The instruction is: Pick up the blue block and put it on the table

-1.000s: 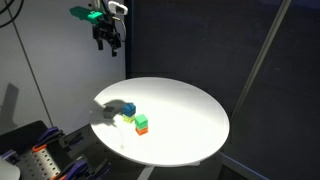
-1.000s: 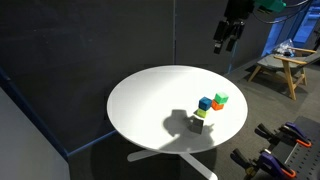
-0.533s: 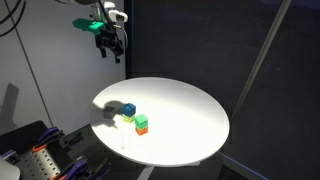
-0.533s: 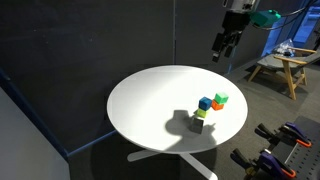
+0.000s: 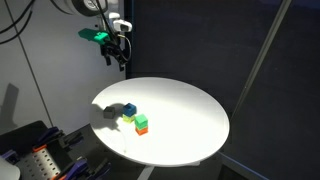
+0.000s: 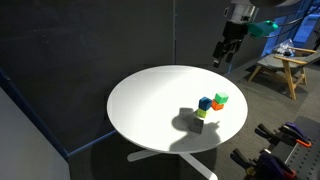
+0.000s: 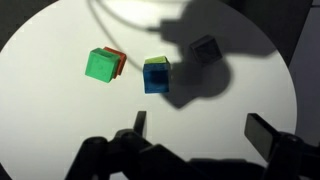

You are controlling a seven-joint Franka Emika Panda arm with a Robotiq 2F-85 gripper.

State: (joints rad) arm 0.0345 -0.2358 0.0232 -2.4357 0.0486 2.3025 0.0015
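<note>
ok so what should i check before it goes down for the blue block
1. Jaws open and empty: ok, wrist view shows them apart.
2. Blue block in sight: ok.
3. Block's top free: ok, nothing on it.
4. Gap to green cube: ok, they sit apart.
5. Gripper at block height: not ok, it is high above the table.
6. Bare tabletop for set-down: ok.

The robot's white arm [image 5: 105,15] is wearing a bright green fitting [image 5: 93,35] at its wrist, just above a black gripper [image 5: 119,60]; in the wrist view its two fingers [image 7: 139,122] are showing as dark, blurred blocks.
</note>
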